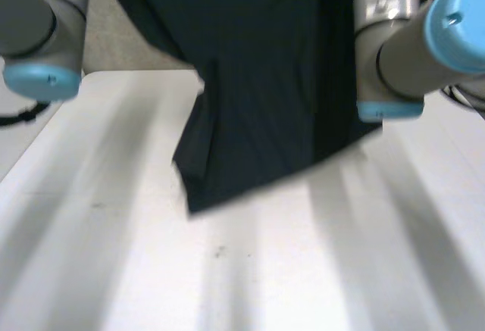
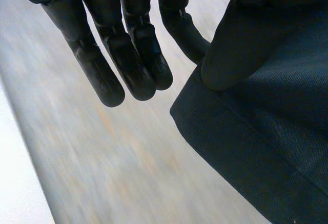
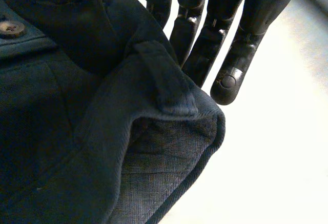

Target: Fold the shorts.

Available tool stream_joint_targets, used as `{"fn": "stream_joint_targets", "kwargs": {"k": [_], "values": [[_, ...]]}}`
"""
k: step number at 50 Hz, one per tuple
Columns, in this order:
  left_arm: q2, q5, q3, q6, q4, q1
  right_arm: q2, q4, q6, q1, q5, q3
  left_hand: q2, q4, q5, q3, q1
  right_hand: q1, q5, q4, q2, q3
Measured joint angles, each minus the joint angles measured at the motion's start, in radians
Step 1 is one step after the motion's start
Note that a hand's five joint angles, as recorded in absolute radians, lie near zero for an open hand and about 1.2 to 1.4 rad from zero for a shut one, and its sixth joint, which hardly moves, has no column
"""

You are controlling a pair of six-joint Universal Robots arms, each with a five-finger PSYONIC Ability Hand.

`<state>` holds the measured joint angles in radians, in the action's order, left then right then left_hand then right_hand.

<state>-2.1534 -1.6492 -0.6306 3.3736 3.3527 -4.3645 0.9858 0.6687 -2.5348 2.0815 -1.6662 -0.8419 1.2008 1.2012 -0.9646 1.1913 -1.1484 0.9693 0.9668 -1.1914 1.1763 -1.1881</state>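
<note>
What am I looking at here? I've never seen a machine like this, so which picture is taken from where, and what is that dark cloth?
This is a robot with two arms, working at a white table. The head view looks down from a camera between the arms, with the left arm and the right arm at its sides. Between them hangs a pair of dark shorts, lifted up, with the lower edge over the table. The other two pictures come from cameras on the wrists, each looking along its own black hand. The left hand appears to pinch the shorts by a hemmed corner. The right hand holds the waistband, near a belt loop and a button. The job is to fold the shorts.
</note>
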Motion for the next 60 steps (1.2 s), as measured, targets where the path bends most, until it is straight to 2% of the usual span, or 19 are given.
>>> {"fn": "stream_joint_targets", "kwargs": {"k": [3,9,10,13,14,18,25,27,32,37,40,49,56,60], "values": [[0.050,-0.018,0.008,-0.003,0.069,0.018,0.020,0.028,0.000,0.001,-0.006,0.031,0.000,0.000,0.000,0.000,0.000,0.000,0.000,0.000,0.000,0.000],[0.140,-0.023,-0.074,-0.006,0.142,0.036,0.045,-0.049,-0.001,0.002,-0.003,0.035,0.000,0.000,0.000,0.000,0.000,0.000,0.000,0.000,0.000,0.000],[0.182,-0.019,-0.175,-0.007,0.157,0.037,0.056,-0.165,-0.002,0.002,0.005,0.009,0.000,0.000,0.000,0.000,0.000,0.000,0.000,0.000,0.000,0.000],[0.195,-0.016,-0.238,-0.006,0.158,0.036,0.058,-0.234,-0.003,0.002,0.010,-0.013,0.000,0.000,0.000,0.000,0.000,0.000,0.000,0.000,0.000,0.000],[0.204,-0.013,-0.323,-0.006,0.156,0.032,0.057,-0.311,-0.004,0.002,0.014,-0.044,0.000,0.000,0.000,0.000,0.000,0.000,0.000,0.000,0.000,0.000],[0.207,-0.009,-0.476,-0.002,0.147,0.021,0.049,-0.424,-0.003,0.002,0.028,-0.119,0.000,0.000,0.000,0.000,0.000,0.000,0.000,0.000,0.000,-0.002],[0.187,-0.008,-0.743,0.013,0.120,0.008,-0.013,-0.501,0.004,0.002,0.086,-0.266,0.000,0.000,0.000,0.000,0.000,0.000,0.001,0.000,0.000,-0.002],[0.163,-0.008,-0.864,0.045,0.106,0.009,-0.058,-0.517,0.016,0.002,0.106,-0.317,0.000,0.000,0.000,0.000,0.000,0.000,0.001,0.000,0.000,-0.002],[0.140,-0.012,-0.990,0.133,0.088,0.014,-0.120,-0.571,0.050,0.002,0.118,-0.375,0.000,0.000,0.000,0.000,0.000,0.000,0.002,0.000,0.000,-0.002],[0.175,-0.016,-1.077,0.219,0.065,0.015,-0.108,-0.659,0.060,0.004,0.117,-0.408,0.000,0.000,0.000,0.000,0.000,0.000,0.003,0.000,0.000,-0.012],[0.254,-0.017,-1.140,0.264,0.025,0.013,-0.044,-0.753,0.057,0.004,0.115,-0.451,0.000,0.000,0.000,0.000,0.000,0.000,0.004,0.000,0.000,-0.012],[0.461,-0.013,-1.244,0.290,-0.125,0.013,0.111,-0.888,0.051,0.006,0.110,-0.574,0.000,0.000,0.000,0.000,0.000,0.000,0.004,0.000,0.000,-0.012],[0.641,-0.008,-1.347,0.337,-0.328,0.034,0.270,-0.981,0.067,0.008,0.116,-0.712,0.000,0.000,0.000,0.000,0.000,0.000,0.004,0.000,0.000,-0.012],[0.736,-0.007,-1.401,0.381,-0.433,0.073,0.362,-1.072,0.086,0.006,0.133,-0.787,0.000,0.000,0.000,0.000,0.000,0.000,0.004,0.000,0.000,-0.012]]}}
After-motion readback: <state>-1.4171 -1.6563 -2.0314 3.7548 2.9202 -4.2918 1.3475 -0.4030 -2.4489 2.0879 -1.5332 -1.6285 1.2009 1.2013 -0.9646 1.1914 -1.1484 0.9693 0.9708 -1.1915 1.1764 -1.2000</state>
